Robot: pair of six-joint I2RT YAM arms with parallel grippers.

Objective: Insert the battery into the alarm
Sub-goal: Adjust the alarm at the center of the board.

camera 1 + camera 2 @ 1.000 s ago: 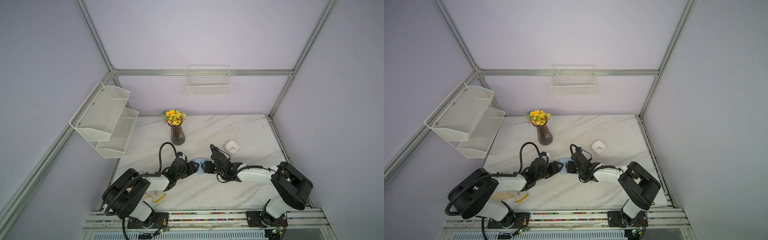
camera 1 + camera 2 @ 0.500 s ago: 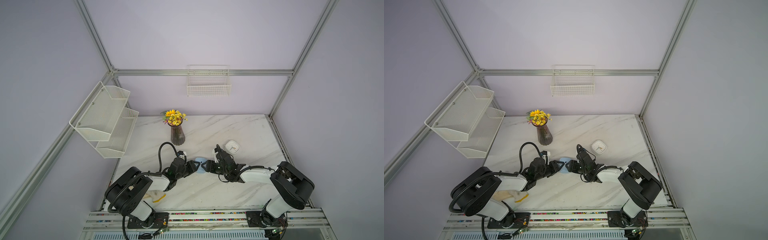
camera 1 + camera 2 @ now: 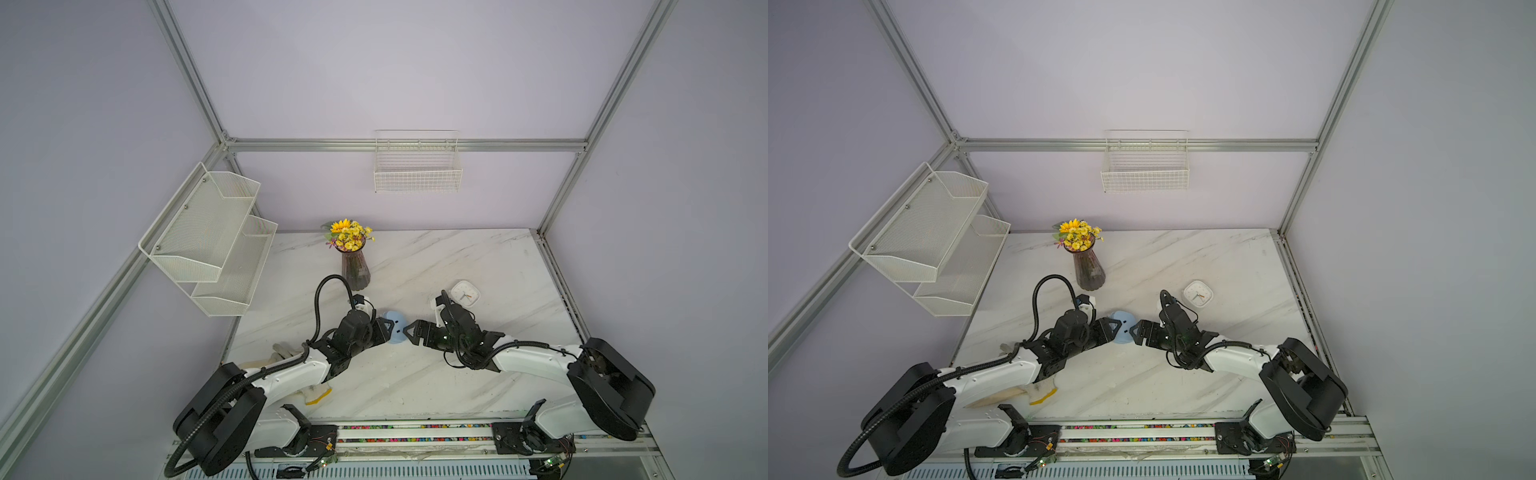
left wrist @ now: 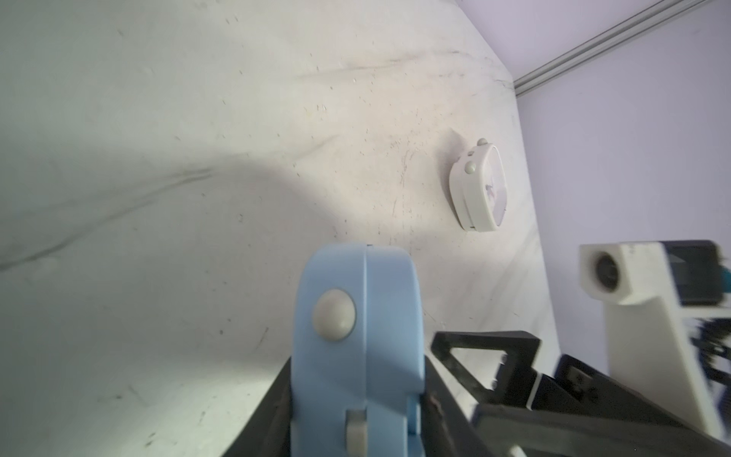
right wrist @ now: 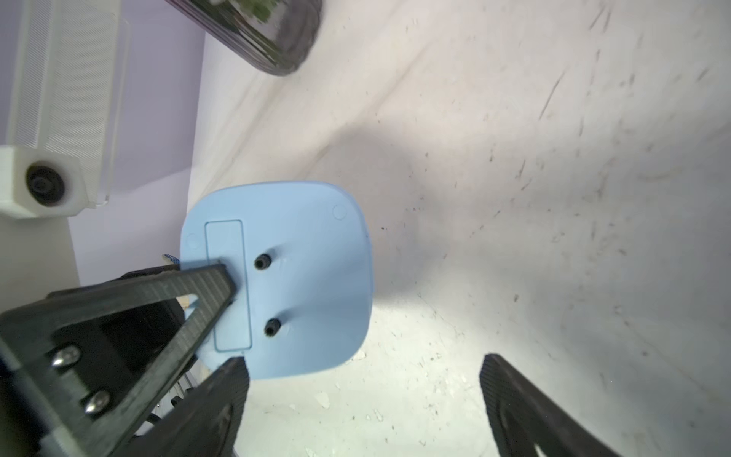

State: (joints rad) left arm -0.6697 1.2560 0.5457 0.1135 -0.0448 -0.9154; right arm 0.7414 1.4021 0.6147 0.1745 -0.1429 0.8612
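The blue alarm [image 3: 397,327] [image 3: 1126,328] is held on edge above mid-table, and my left gripper [image 3: 388,331] [image 4: 358,415] is shut on it, one finger on each face. In the right wrist view the back of the alarm [image 5: 300,277] shows two black knobs and a shut rectangular cover [image 5: 228,285], with a left finger lying across it. My right gripper [image 3: 410,332] [image 5: 364,395] is open just right of the alarm, holding nothing. The battery is not in view.
A white clock [image 3: 465,293] [image 4: 480,190] lies face up behind the right arm. A dark vase of yellow flowers [image 3: 355,270] stands behind the left arm. A pale glove [image 3: 318,392] lies under the left arm. A mesh shelf [image 3: 216,241] and a wire basket [image 3: 417,168] hang on the walls.
My right gripper has opened wide, just right of the blue alarm. My left gripper has narrowed onto the alarm and keeps it on edge.
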